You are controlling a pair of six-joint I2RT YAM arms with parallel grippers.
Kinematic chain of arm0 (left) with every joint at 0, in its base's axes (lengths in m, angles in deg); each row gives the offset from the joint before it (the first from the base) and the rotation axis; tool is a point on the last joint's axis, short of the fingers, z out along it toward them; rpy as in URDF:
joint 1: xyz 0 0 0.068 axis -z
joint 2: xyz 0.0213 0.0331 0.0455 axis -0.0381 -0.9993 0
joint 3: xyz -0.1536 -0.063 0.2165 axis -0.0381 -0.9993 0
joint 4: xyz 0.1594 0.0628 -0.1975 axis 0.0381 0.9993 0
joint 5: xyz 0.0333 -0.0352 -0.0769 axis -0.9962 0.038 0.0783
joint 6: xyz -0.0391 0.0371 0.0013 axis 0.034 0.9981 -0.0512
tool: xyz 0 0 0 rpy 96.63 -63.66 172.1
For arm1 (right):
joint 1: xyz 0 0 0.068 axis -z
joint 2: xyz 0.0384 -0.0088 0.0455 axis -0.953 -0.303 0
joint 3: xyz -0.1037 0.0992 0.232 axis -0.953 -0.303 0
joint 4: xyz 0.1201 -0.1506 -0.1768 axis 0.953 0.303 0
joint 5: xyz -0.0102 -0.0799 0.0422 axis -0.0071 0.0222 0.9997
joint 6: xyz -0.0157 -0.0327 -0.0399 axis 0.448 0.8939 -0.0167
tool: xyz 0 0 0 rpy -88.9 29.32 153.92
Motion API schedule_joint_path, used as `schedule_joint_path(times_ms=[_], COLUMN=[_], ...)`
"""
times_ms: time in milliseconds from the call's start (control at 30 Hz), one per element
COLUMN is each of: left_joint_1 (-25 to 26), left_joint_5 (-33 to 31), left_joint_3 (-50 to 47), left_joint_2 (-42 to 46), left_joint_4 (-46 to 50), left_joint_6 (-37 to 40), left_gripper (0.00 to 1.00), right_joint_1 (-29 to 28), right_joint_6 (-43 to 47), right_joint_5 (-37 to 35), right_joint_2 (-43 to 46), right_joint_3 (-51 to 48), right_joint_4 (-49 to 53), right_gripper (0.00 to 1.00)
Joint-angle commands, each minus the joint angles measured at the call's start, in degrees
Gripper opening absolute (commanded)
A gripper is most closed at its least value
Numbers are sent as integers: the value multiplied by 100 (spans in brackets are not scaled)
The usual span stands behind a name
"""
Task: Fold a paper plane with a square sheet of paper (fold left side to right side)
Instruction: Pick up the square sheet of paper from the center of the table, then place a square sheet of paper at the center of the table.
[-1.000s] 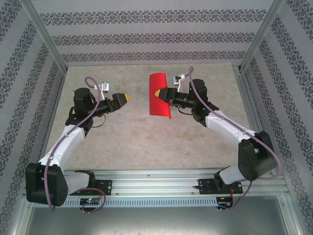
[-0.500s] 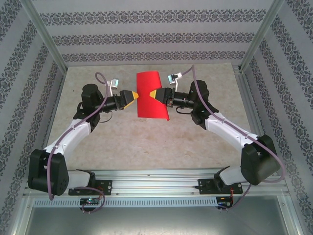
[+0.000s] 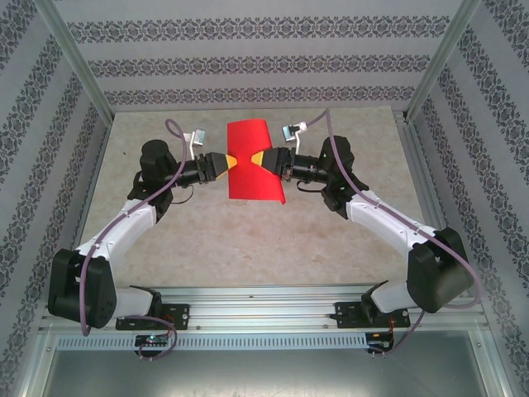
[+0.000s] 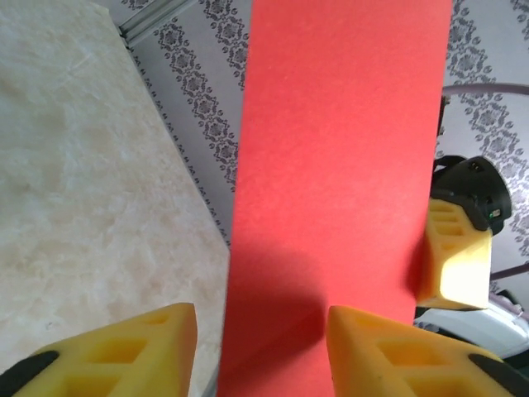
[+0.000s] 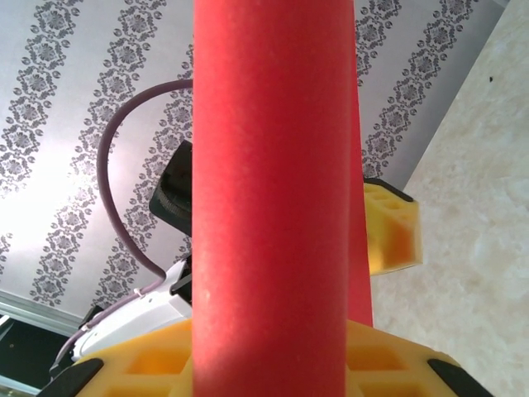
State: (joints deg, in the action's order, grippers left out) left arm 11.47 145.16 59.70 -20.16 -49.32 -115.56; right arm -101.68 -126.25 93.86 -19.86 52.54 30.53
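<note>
The red sheet of paper hangs above the table as a tall strip, bent over with a rounded, uncreased edge. My right gripper is shut on its right side at mid-height, and its yellow fingers press the strip from both sides. From the left, my left gripper reaches the strip's other edge. Its jaws stand apart round the paper, with a gap left beside the left finger. The two grippers face each other tip to tip.
The beige table lies below the paper, bounded by patterned walls at the back and sides. An aluminium rail with both arm bases runs along the near edge. A purple cable loops over the left wrist.
My left gripper has swung right to the paper's left edge, and its jaws have narrowed from wide open. My right gripper has shifted the paper slightly left.
</note>
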Motion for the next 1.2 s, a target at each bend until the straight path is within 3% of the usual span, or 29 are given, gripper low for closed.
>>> schedule_joint_path(times_ms=[0,267,367,467,633,833,967,1167], left_joint_1=[53,58,59,119,415,665,791,856], left_joint_5=[44,-207,-402,-812,-1618,-2501,-3010,-3171], left_joint_3=[197,175,206,288,293,228,372,611], left_joint_2=[188,170,158,100,-374,-1065,-1297,-1474], left_joint_4=[39,924,1479,2289,3026,3137,3477,3941], left_joint_6=[192,841,1282,1904,2579,2709,2970,3516], left_gripper=[31,1,0,0,0,0,0,0], right_joint_1=[123,362,459,564,797,911,868,302], right_joint_6=[256,850,1173,1631,2500,3163,3045,2157], right_joint_5=[-101,-391,-531,-841,-2002,-3677,-3671,-3400], right_joint_2=[109,266,270,270,296,408,380,51], right_joint_3=[-28,-212,-242,-225,-155,-160,-264,-143], right_joint_4=[225,1063,1503,2214,3832,5155,5138,4455], right_gripper=[30,36,40,53,71,74,73,72])
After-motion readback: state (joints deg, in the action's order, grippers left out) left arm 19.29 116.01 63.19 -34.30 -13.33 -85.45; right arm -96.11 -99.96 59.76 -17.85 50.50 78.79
